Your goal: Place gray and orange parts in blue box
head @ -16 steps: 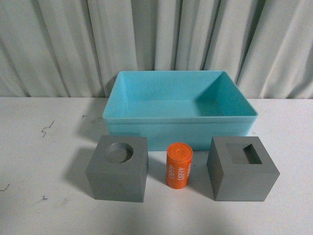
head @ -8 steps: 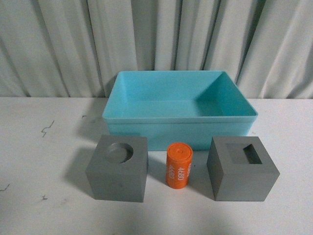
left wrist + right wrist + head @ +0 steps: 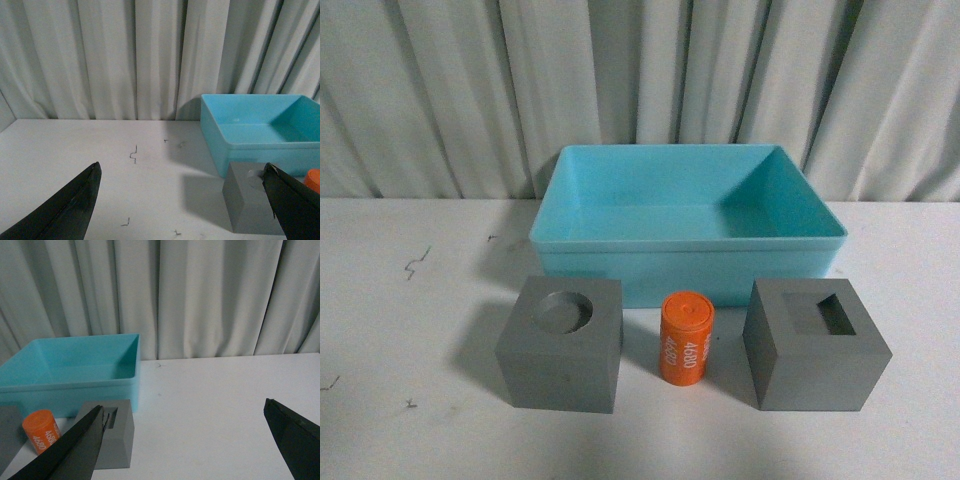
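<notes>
In the front view the blue box (image 3: 688, 240) stands empty at the back of the white table. In front of it sit a gray cube with a round recess (image 3: 561, 343), an upright orange cylinder marked 4680 (image 3: 685, 337) and a gray cube with a rectangular recess (image 3: 814, 343). Neither arm shows there. The left gripper (image 3: 182, 200) is open above bare table, with the round-recess cube (image 3: 250, 202) and the box (image 3: 260, 131) beside it. The right gripper (image 3: 184, 440) is open too, with the rectangular-recess cube (image 3: 112, 440), the cylinder (image 3: 41, 431) and the box (image 3: 70, 370) off to one side.
A pleated grey-white curtain (image 3: 640, 90) closes off the back of the table. Small dark marks (image 3: 417, 264) dot the white tabletop (image 3: 410, 300) left of the parts.
</notes>
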